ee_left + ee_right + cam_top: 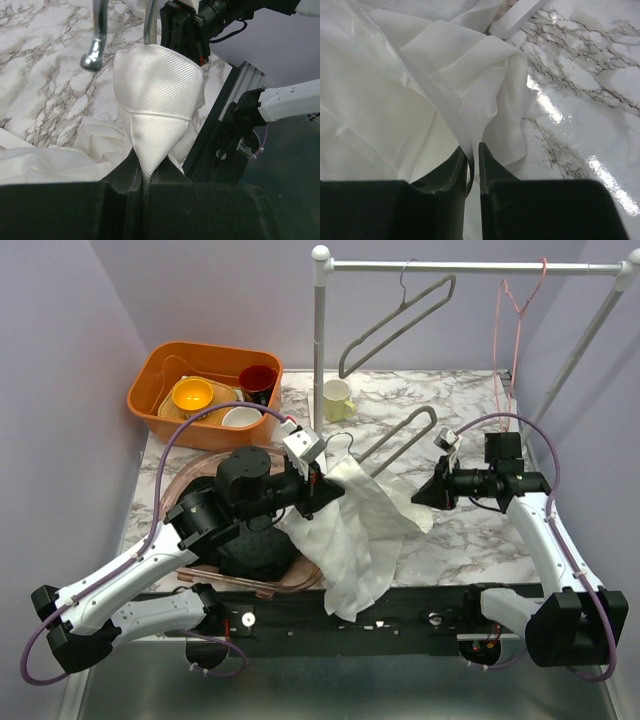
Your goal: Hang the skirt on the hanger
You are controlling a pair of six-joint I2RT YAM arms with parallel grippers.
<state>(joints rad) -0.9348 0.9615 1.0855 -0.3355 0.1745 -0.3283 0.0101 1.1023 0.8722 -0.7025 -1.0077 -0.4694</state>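
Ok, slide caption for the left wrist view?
Left end effector pinches white ribbed fabric skirt above marble-patterned table.

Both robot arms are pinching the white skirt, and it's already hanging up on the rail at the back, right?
Not quite. The left end effector and right end effector do pinch the white skirt, but it isn't on the rail: it is draped low over the table. The top external view shows this.

Robot lab cell: lilac partition walls [60,330], marble-top table [470,530], clothes rail [470,267]
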